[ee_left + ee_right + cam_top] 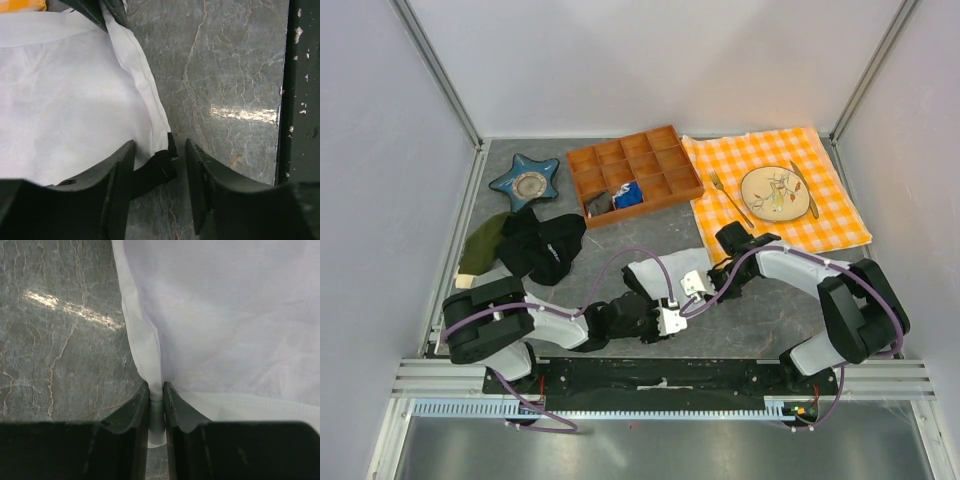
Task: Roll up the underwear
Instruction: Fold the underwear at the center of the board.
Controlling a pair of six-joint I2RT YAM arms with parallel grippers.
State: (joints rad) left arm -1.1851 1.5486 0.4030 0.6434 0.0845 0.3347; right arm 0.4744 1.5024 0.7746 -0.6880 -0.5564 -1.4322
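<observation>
underwear [650,274] lies front-middle on the table [760,315], compartment tray [635,172] behind it, plate [775,192] on the cloth [840,228] back right.

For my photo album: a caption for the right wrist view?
Right hand pinches a fold of underwear on the marbled table.

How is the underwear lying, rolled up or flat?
Flat: the underwear lies spread on the table, its edge pinched in the right gripper.

The top camera looked steeply down from high behind the near edge, taking in the whole table [760,315] — each wrist camera hung very close to its surface, facing downward; all three shared the underwear [646,268] on grey marble.
</observation>
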